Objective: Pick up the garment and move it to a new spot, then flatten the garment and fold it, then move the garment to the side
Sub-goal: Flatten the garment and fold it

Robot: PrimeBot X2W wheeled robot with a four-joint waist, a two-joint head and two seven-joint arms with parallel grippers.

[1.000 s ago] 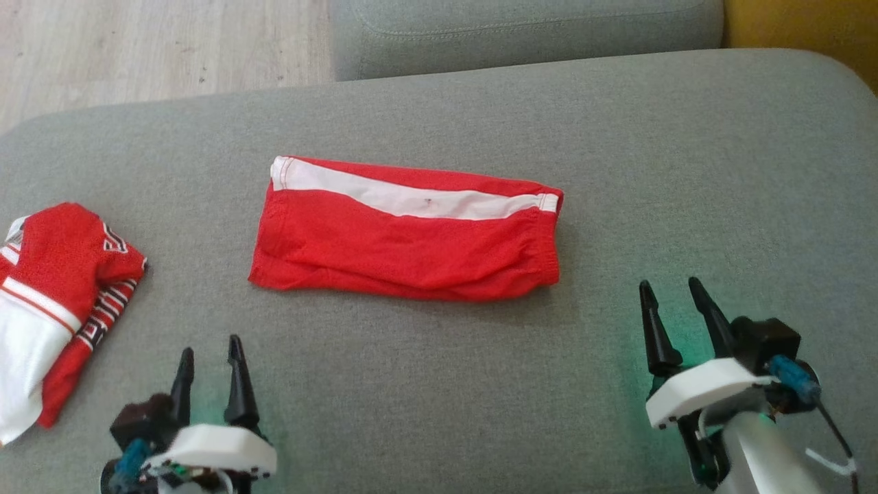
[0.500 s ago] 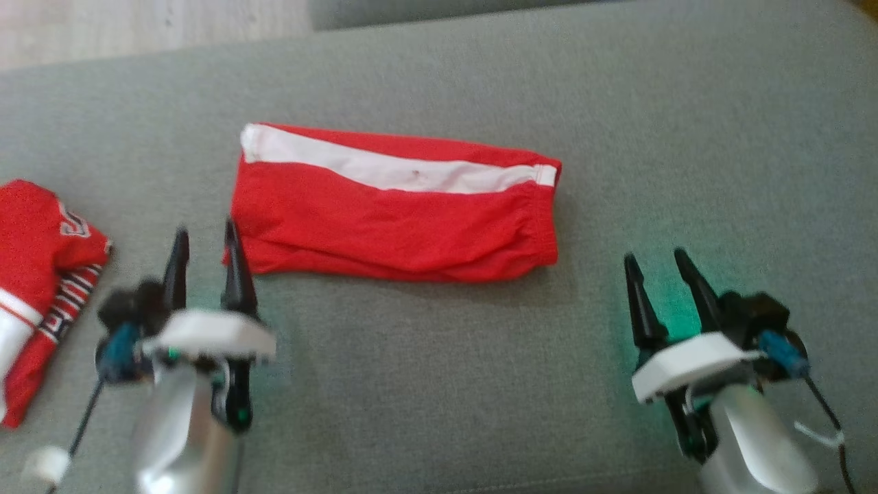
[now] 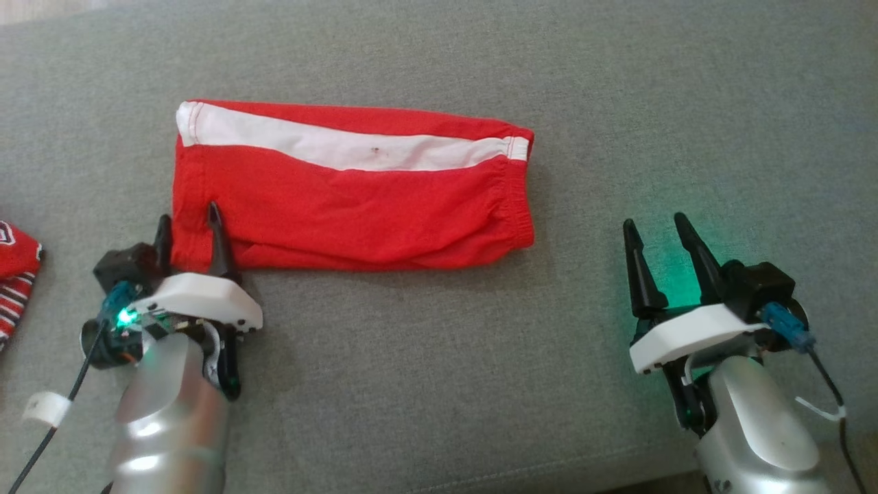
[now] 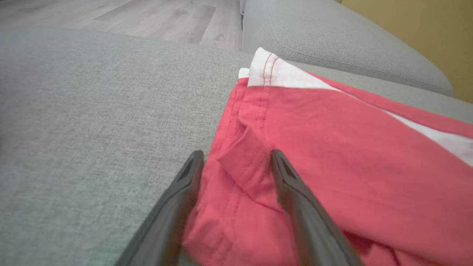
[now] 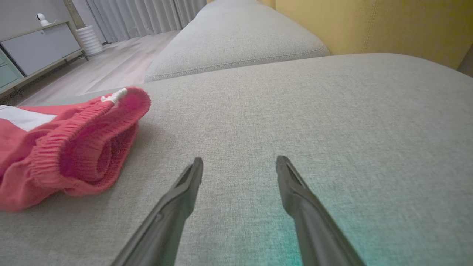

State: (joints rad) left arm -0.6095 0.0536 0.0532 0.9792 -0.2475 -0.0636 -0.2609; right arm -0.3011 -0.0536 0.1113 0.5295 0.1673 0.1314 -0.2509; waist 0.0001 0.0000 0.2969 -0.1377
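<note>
Two grippers flank our red garment [image 3: 350,213], lying long axis left-to-right on the grey cushion [image 3: 425,384]: our left gripper [image 3: 188,214] straddles the garment's near left corner, fingers spread, not pinching, while our right gripper [image 3: 654,221], also spread, sits well off its right end.

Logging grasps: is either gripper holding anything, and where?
Nothing held. Left gripper open, fingers straddling the red shorts' hem corner; right gripper open, away from them.
</note>
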